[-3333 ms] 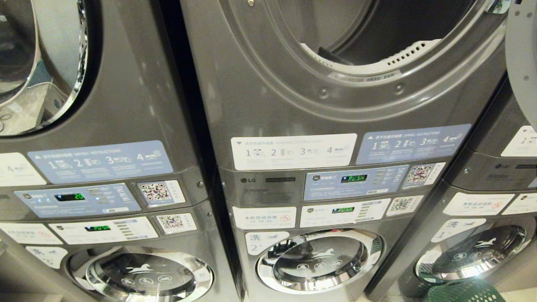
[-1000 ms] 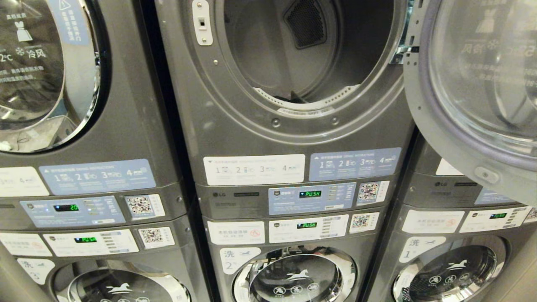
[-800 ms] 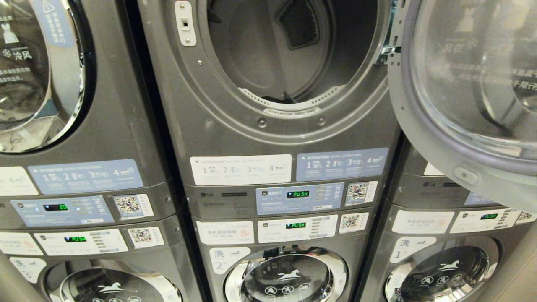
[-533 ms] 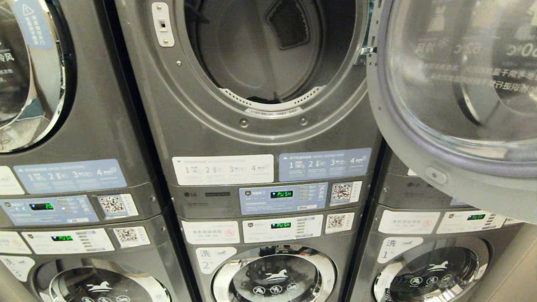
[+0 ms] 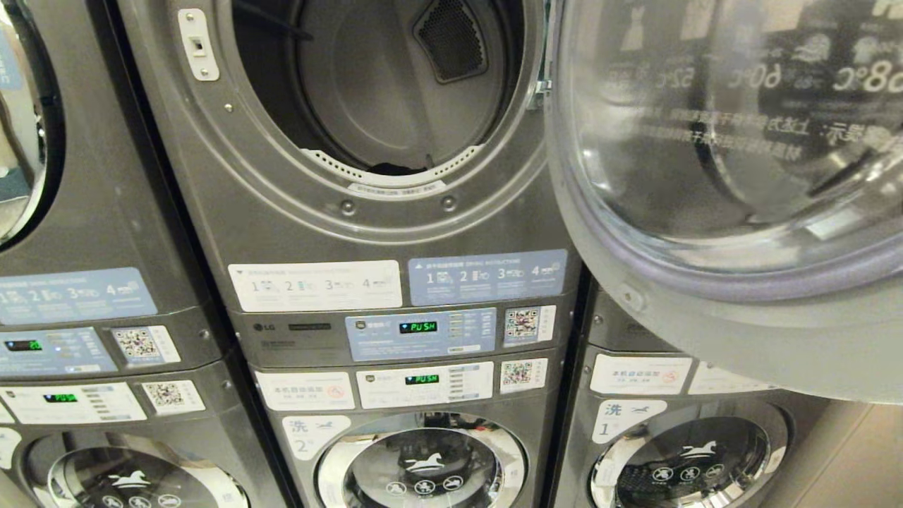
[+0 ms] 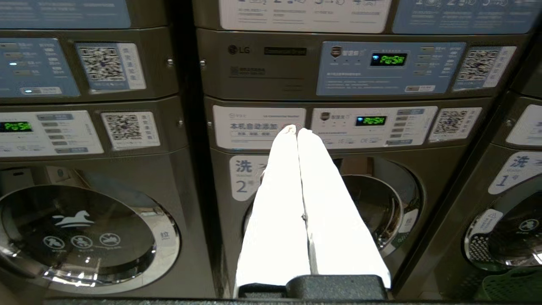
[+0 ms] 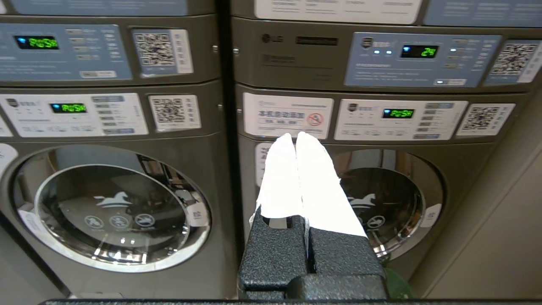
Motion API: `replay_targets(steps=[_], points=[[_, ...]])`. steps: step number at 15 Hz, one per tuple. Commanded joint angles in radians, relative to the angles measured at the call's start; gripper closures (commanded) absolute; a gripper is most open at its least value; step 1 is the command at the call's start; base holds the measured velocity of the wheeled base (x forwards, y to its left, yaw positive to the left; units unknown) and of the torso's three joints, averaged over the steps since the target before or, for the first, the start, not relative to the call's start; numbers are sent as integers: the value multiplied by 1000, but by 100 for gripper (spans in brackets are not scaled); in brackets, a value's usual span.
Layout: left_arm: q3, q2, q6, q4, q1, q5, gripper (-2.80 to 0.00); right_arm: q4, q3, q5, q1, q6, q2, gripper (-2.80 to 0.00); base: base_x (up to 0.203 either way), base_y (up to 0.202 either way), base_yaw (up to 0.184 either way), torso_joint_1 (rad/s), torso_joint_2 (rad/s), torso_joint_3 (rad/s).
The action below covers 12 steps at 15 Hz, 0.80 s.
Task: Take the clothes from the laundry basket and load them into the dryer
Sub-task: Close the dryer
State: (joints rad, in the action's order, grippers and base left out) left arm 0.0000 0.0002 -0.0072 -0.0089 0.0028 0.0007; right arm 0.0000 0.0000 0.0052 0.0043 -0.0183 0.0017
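Observation:
The dryer (image 5: pixel 282 212) stands in the upper middle of the head view with its round drum (image 5: pixel 367 106) open. A small dark shape (image 5: pixel 388 169) lies at the drum's front lip. Its glass door (image 5: pixel 719 141) hangs wide open to the right. Neither arm shows in the head view. My left gripper (image 6: pixel 296 129) is shut and empty, held in front of the lower washer marked 2. My right gripper (image 7: pixel 295 136) is shut and empty too, before the neighbouring washer. A corner of the green laundry basket (image 6: pixel 512 288) shows low on the floor; a green edge of the basket (image 7: pixel 397 284) shows beside the right wrist. No clothes show in it.
Stacked grey machines fill the view, with control panels (image 5: pixel 420 331) between dryers and washers (image 5: pixel 423 466). Another stack stands to the left (image 5: pixel 85 212) and one to the right (image 5: pixel 670 451). The open door juts out toward me on the right. A beige wall (image 7: pixel 487 237) flanks the right stack.
The whole head view has slid leftward as the camera moved right. The drum opening now sits further left and the open door fills more of the right side.

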Motion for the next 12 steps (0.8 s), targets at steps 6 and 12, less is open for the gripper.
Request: replay_targets(steps=[6,12], points=[[2,0,0,0,0,-1,0,0,0,1,0,0,0,0,0,-196,1,2,2,4],[2,0,0,0,0,0,0,0,0,1,0,1,0,0,0,-197,1,2,3,3]])
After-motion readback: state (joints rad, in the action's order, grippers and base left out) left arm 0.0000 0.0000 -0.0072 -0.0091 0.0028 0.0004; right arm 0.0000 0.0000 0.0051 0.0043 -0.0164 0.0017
